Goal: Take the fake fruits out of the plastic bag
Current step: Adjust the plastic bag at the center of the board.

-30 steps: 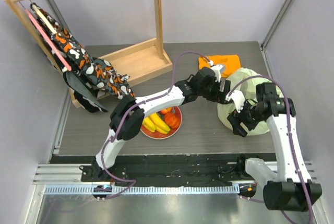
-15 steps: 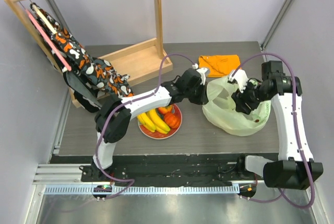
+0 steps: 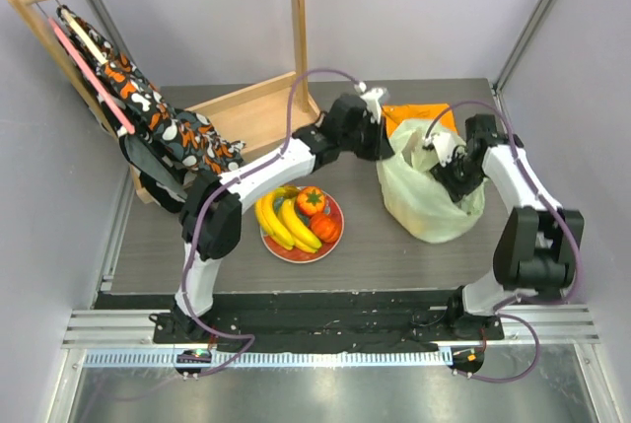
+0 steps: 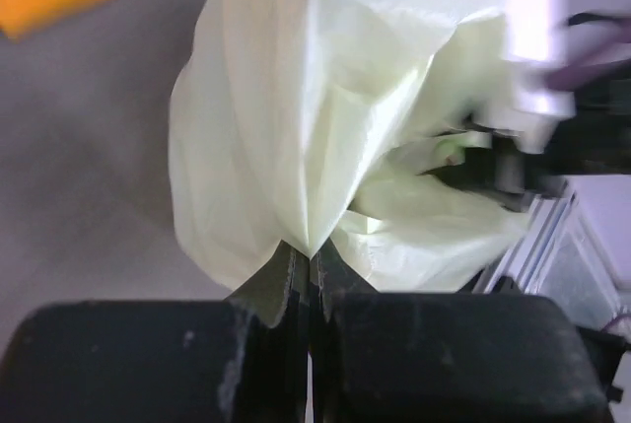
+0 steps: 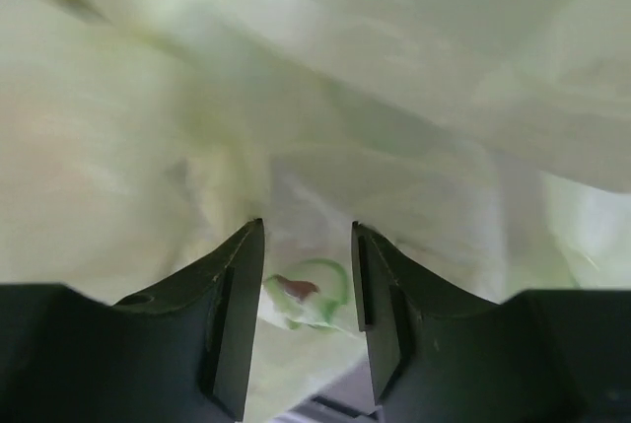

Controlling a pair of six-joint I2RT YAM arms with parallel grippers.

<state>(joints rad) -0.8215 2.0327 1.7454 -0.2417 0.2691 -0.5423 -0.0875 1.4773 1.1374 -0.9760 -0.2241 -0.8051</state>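
Observation:
The pale yellow-green plastic bag (image 3: 426, 204) stands bunched up at the right of the table. My left gripper (image 3: 383, 139) is shut on a fold of its upper left edge; in the left wrist view the bag (image 4: 296, 98) film runs down into the shut left gripper (image 4: 311, 253). My right gripper (image 3: 446, 175) is at the bag's mouth, open. Only crumpled bag (image 5: 394, 68) film with a green print lies loose in the gap of the right gripper (image 5: 308, 231). Yellow bananas (image 3: 279, 221) and two orange-red fruits (image 3: 311, 199) lie on a red plate (image 3: 301, 258). I see no fruit inside the bag.
A folded orange cloth (image 3: 421, 111) lies just behind the bag. A wooden rack (image 3: 251, 112) stands at the back left with patterned fabric (image 3: 163, 132) hanging from it. Grey walls close in the table on both sides.
My left gripper shut on the bag's edge and drew it back and up. The right arm swung toward the back, into the bag's mouth, and its jaws narrowed. The bag now stands taller.

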